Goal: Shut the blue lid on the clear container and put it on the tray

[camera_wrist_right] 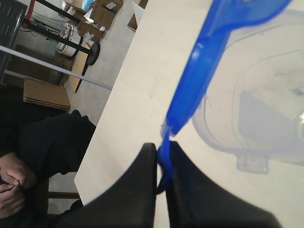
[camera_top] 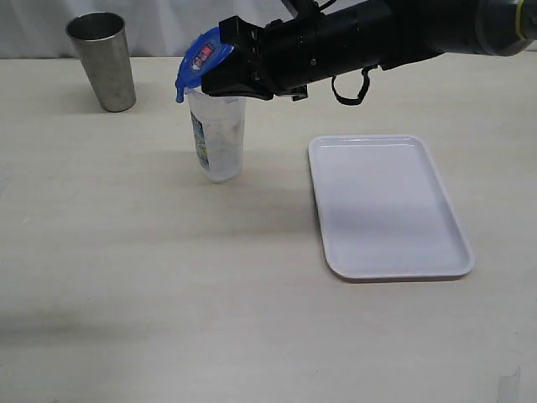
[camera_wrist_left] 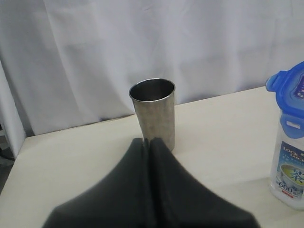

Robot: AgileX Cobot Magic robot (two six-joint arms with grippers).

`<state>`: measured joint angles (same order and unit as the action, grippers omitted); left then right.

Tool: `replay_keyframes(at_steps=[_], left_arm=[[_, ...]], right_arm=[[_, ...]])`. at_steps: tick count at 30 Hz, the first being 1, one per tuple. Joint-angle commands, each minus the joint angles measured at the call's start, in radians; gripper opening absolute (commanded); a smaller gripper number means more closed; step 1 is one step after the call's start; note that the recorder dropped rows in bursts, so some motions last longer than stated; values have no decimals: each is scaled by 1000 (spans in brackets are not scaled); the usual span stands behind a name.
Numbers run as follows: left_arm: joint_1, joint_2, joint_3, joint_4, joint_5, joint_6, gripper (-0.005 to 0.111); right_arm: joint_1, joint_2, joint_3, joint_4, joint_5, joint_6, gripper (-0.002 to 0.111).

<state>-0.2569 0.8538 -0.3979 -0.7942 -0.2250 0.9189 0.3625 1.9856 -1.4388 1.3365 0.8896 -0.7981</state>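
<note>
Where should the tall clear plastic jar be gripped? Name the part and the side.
Probably the mid-body of the tall clear plastic jar, below the tilted round blue lid, coming level from the white tray side: it stands upright and narrow, with bare table there.

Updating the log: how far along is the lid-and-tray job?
Done: the right fingers pinch a flap of the lid. In hand: the lid hangs tilted over the mouth of the container, not snapped shut. Left: close it, then move the container onto the tray; it stands beside it.

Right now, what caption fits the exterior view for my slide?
Right gripper holds the blue lid tilted over the clear container, beside the tray.
</note>
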Motion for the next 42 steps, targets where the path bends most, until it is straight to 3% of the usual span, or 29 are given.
replay_keyframes(at_steps=[1, 9, 22, 42], left_arm=[[3, -5, 5, -3, 2, -5, 0], [3, -5, 5, -3, 2, -5, 0], [3, -5, 5, -3, 2, -5, 0], [3, -5, 5, -3, 2, -5, 0]], right_arm=[[-5, -10, 0, -4, 1, 3, 4], [0, -10, 0, 11, 1, 51, 4], [0, -10, 71, 175, -34, -68, 4], [0, -10, 92, 147, -54, -49, 4]])
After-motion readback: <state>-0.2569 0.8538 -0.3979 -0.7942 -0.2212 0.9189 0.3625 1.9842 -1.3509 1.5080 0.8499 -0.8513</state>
